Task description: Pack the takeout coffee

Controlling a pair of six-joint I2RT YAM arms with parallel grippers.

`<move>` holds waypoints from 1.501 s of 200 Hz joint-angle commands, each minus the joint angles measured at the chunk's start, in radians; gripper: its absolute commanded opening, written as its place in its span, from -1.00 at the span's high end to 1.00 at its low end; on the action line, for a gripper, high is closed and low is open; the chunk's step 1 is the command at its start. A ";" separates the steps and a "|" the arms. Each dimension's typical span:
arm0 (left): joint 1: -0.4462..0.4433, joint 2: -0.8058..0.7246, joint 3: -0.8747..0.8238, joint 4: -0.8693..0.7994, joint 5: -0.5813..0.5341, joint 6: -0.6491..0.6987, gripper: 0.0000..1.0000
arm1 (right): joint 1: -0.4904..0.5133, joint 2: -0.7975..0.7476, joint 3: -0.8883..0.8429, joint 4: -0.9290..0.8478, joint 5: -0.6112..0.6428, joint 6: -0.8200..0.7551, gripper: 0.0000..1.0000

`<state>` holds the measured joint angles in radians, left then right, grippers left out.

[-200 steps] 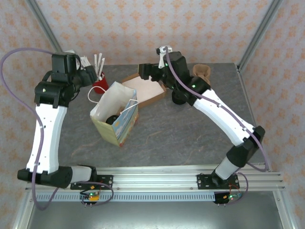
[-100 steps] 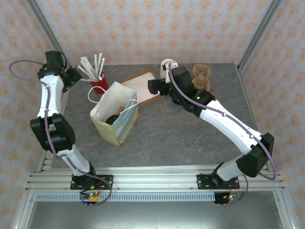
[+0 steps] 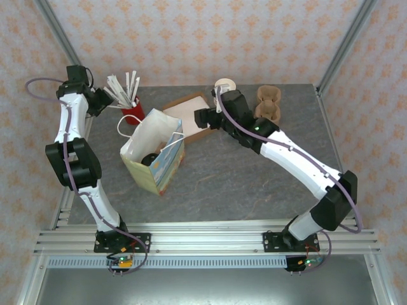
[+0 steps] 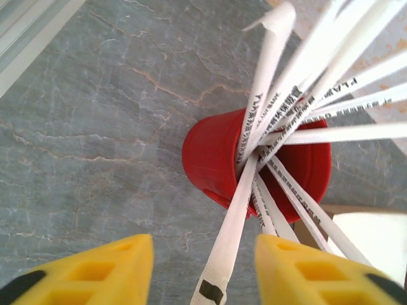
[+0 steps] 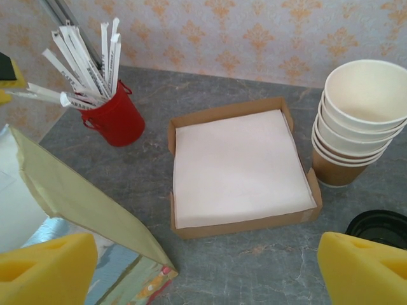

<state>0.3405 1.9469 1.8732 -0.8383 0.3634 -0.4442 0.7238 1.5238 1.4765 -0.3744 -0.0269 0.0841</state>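
1. The takeout coffee (image 3: 151, 159) sat inside the open paper bag (image 3: 166, 166), its black lid seen from above. The bag stood upright on the left half of the counter (image 3: 254, 184).
2. The left gripper (image 4: 202, 246) hovered at the counter's far left corner, just beside a red bucket (image 4: 213, 159) packed with wrapped straws (image 4: 270, 95).
3. Its jaws stood partly apart. One straw's end lay between the yellow fingers (image 4: 95, 273) without visibly touching either, so it gripped nothing.
4. The right gripper (image 5: 206, 244) hung over the far half of the counter near the middle, jaws spread wide and empty.
5. Beyond it, a cardboard tray (image 5: 222, 109) near the far edge held a flat pile of white napkins (image 5: 236, 166).
6. A stack of lidless cream cups (image 5: 359, 121) stood just beside the tray's right side, with a loose black lid (image 5: 380, 227) near its foot.
7. Brown pulp carriers (image 3: 268, 103) lay toward the far right corner.
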 commanded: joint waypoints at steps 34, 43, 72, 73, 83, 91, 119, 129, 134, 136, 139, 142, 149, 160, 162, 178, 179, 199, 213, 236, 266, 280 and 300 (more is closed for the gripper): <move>-0.002 0.007 0.010 -0.003 0.035 0.012 0.42 | -0.003 0.058 0.087 -0.027 -0.040 -0.011 -0.80; -0.001 -0.002 0.002 0.005 0.039 0.012 0.47 | -0.003 0.061 0.091 -0.029 -0.045 -0.008 -0.80; -0.001 -0.010 0.002 -0.001 0.043 0.022 0.65 | -0.003 0.067 0.097 -0.033 -0.054 -0.003 -0.79; -0.002 -0.010 0.002 -0.001 0.044 0.022 0.66 | -0.003 0.067 0.097 -0.033 -0.054 -0.003 -0.79; -0.001 -0.018 -0.001 0.000 0.046 0.023 0.68 | -0.003 0.065 0.097 -0.034 -0.053 -0.003 -0.79; -0.002 -0.024 0.000 -0.001 0.047 0.024 0.71 | -0.003 0.062 0.097 -0.035 -0.052 -0.004 -0.79; -0.002 -0.071 0.017 -0.018 0.043 0.032 0.77 | -0.003 0.054 0.096 -0.040 -0.050 -0.006 -0.79; -0.002 -0.086 0.025 -0.027 0.043 0.036 0.80 | -0.003 0.052 0.092 -0.040 -0.047 -0.006 -0.79; -0.001 -0.095 0.028 -0.033 0.038 0.039 0.83 | -0.003 0.050 0.091 -0.040 -0.045 -0.006 -0.79; -0.001 -0.099 0.029 -0.034 0.036 0.040 0.83 | -0.003 0.049 0.090 -0.040 -0.045 -0.007 -0.79; -0.001 -0.104 0.031 -0.037 0.033 0.042 0.84 | -0.003 0.048 0.089 -0.040 -0.045 -0.006 -0.79; -0.002 -0.110 0.033 -0.041 0.030 0.045 0.85 | -0.002 0.047 0.088 -0.040 -0.045 -0.007 -0.79; -0.001 -0.123 0.036 -0.047 0.019 0.052 0.89 | -0.003 0.045 0.085 -0.040 -0.044 -0.008 -0.79; -0.001 -0.142 0.048 -0.066 0.001 0.066 0.93 | -0.003 0.042 0.083 -0.040 -0.042 -0.008 -0.79; -0.001 -0.145 0.051 -0.070 -0.002 0.068 0.93 | -0.003 0.042 0.083 -0.040 -0.042 -0.008 -0.79; -0.002 -0.167 0.075 -0.104 -0.021 0.092 0.93 | -0.003 0.041 0.082 -0.041 -0.043 -0.008 -0.79; -0.002 -0.168 0.076 -0.106 -0.022 0.093 0.93 | -0.003 0.041 0.081 -0.042 -0.043 -0.009 -0.79; -0.001 -0.189 0.120 -0.160 -0.016 0.124 0.93 | -0.003 0.039 0.081 -0.042 -0.044 -0.005 -0.79; -0.002 -0.208 0.159 -0.205 -0.022 0.148 0.93 | -0.003 0.039 0.084 -0.044 -0.043 -0.004 -0.79; -0.002 -0.274 0.226 -0.285 -0.040 0.197 0.93 | -0.004 0.033 0.090 -0.056 -0.038 -0.010 -0.79; -0.003 -0.420 0.249 -0.358 -0.027 0.243 0.94 | -0.003 0.021 0.091 -0.060 -0.017 -0.022 -0.79; -0.005 -0.497 0.246 -0.383 0.026 0.251 0.96 | -0.004 0.016 0.088 -0.061 -0.007 -0.031 -0.79; -0.033 -0.608 0.217 -0.406 0.130 0.260 1.00 | -0.005 0.008 0.086 -0.070 0.017 -0.052 -0.80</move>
<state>0.3378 1.4609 2.0827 -1.1564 0.3836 -0.2321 0.7238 1.5829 1.5375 -0.4152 -0.0624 0.0681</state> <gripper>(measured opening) 0.049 0.896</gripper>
